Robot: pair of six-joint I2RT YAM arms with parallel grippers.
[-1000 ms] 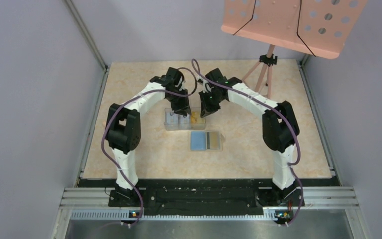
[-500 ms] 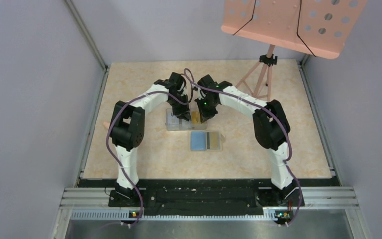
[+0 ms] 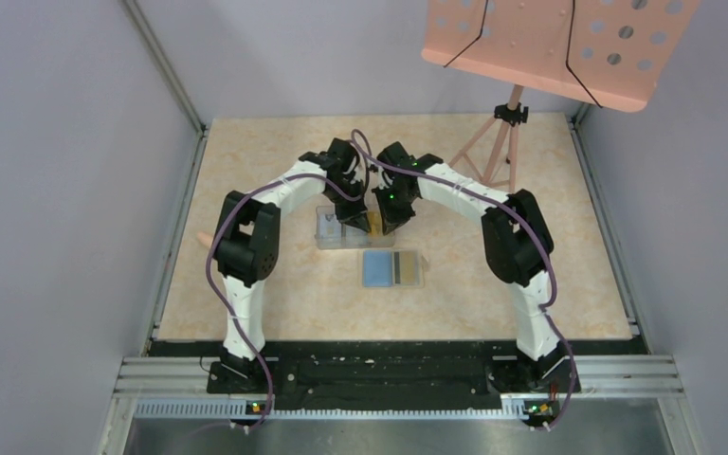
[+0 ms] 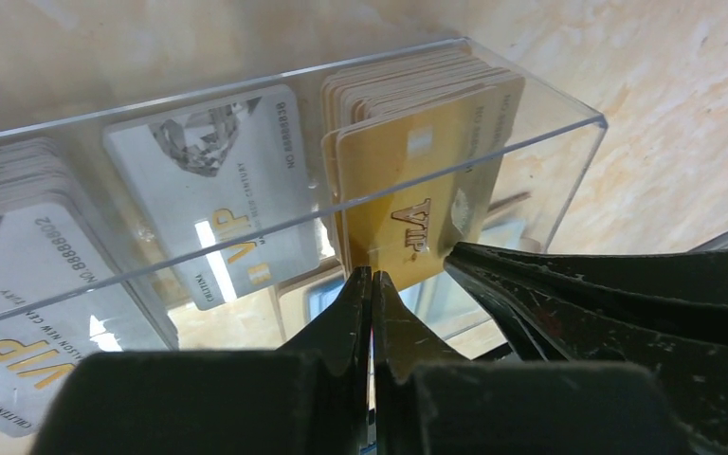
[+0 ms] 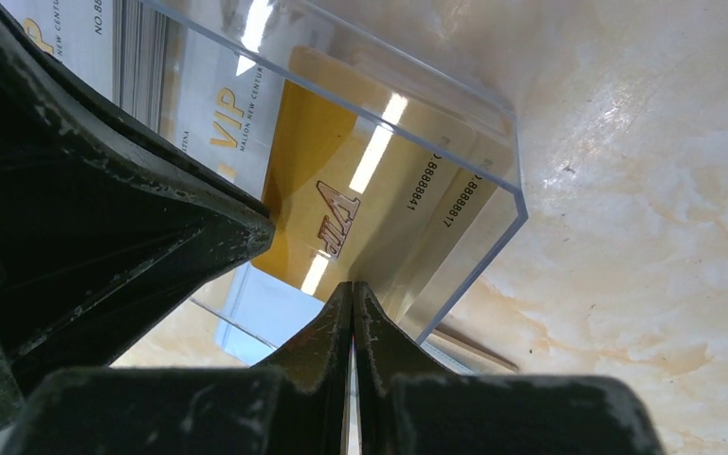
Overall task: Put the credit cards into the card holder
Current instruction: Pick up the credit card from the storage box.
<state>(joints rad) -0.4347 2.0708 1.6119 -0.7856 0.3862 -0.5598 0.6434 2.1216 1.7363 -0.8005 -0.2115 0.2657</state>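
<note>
Clear box (image 3: 326, 226) on worktop (image 3: 256, 171), card holder (image 3: 391, 269) near. Left pincer (image 4: 371, 280) and right pincer (image 5: 352, 289) both shut at the gold cards' edge.

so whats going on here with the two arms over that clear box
The left gripper and right gripper are both down at the clear card box, jaws closed at the edge of the gold cards in its end compartment. Whether either has pinched one I cannot tell. The card holder lies open nearby.
</note>
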